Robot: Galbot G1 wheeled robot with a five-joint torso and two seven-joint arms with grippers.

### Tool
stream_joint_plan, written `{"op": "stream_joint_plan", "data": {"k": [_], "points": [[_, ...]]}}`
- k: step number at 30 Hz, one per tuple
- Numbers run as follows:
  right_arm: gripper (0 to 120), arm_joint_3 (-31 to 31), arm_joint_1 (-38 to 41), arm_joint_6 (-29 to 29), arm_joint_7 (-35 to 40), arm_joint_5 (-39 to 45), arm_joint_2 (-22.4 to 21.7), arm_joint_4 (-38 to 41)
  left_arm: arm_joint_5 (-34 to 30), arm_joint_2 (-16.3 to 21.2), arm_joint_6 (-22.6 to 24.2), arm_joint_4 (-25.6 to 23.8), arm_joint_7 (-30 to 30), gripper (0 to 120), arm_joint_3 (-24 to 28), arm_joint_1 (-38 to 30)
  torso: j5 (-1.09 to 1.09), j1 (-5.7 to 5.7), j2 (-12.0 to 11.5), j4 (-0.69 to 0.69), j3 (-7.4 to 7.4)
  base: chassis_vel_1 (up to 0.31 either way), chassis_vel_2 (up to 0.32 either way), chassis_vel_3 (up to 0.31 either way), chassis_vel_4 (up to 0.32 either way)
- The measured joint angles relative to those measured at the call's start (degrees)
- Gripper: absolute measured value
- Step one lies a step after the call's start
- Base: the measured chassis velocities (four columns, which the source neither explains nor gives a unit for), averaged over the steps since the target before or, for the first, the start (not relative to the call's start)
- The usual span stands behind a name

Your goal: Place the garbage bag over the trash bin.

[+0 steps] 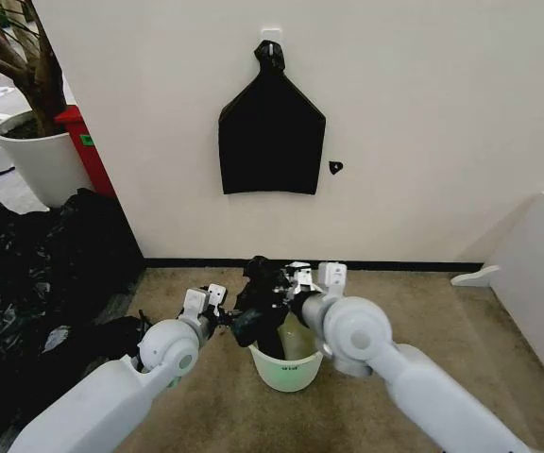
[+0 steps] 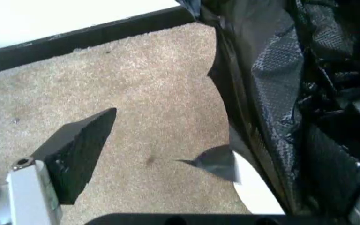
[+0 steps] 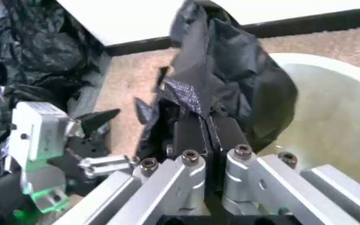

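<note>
Right pincer (image 3: 206, 129) pinching garbage bag (image 3: 230, 70) above trash bin (image 1: 286, 368), left pincer (image 2: 217, 154) spread beside it.

Both arms reach forward and meet in the middle, right gripper (image 3: 206, 129) clamped tight, left gripper (image 2: 211, 159) spread wide just beside it.

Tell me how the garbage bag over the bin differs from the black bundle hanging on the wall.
The garbage bag is crumpled and bunched above the trash bin; the bundle hangs flat and smooth. The bag is pinched by the right end effector, with the left end effector open beside it; the bundle hangs from a wall hook by its knotted top. The bag sits low near the carpet, the bundle high. Both are black.
</note>
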Motion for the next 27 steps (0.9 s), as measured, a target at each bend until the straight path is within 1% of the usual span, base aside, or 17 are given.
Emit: {"op": "stream_joint_plan", "data": {"k": [3, 8, 14, 16, 17, 20, 23, 27], "points": [[0, 0.78, -2.12, -0.17, -0.3, -0.11, -0.52, 0.53, -0.4, -0.68, -1.93, -0.21, -0.21, 100, 0.77, -1.38, 0.0, 0.0, 0.0, 0.0, 0.0, 0.0, 0.0, 0.0, 0.0], [0, 0.72, -4.37, -0.21, -1.17, -1.32, -0.53, 1.16, -1.34, -1.59, -2.65, -1.04, -1.08, 100, 2.22, -3.64, -0.01, 0.0, 0.0, -0.01, 0.0, 0.0, 0.0, 0.0, 0.0], [0, 0.54, -5.44, -0.23, -2.04, -1.89, -0.59, 1.73, -2.64, -1.74, -0.57, -3.31, -3.2, 100, 3.23, -5.03, -0.01, 0.0, 0.0, 0.0, 0.0, 0.0, 0.0, 0.0, 0.0], [0, 0.75, -5.73, -0.23, -4.16, -3.57, -0.98, 1.64, -3.11, -1.23, 1.78, -5.87, -4.87, 100, 3.36, -5.4, -0.01, 0.0, 0.01, 0.0, 0.0, 0.0, 0.0, 0.0, 0.0], [0, 0.75, -5.73, -0.23, -4.16, -3.57, -0.98, 1.64, -3.11, -1.23, 1.78, -5.87, -4.87, 100, 3.36, -5.4, -0.01, 0.0, 0.01, 0.0, 0.0, 0.0, 0.0, 0.0, 0.0], [0, 0.91, -5.87, -0.23, -6.27, -5.38, -1.38, 1.07, -3.76, -0.62, 3.25, -7.95, -5.99, 100, 3.3, -5.5, 0.0, 0.0, 0.01, 0.0, 0.0, 0.0, 0.0, 0.0, 0.0], [0, 0.96, -5.52, -0.23, -7.36, -6.16, -1.36, 0.24, -3.93, 0.2, 4.34, -9.62, -7.4, 100, 2.5, -5.16, -0.01, 0.0, 0.01, 0.0, 0.0, 0.0, 0.0, 0.0, 0.0], [0, 0.96, -5.06, -0.11, -7.81, -6.44, -1.22, -0.19, -4.22, 0.99, 4.72, -10.43, -7.71, 100, 1.3, -4.54, 0.0, 0.0, 0.01, 0.01, 0.0, 0.0, 0.0, 0.0, 0.0]]}}
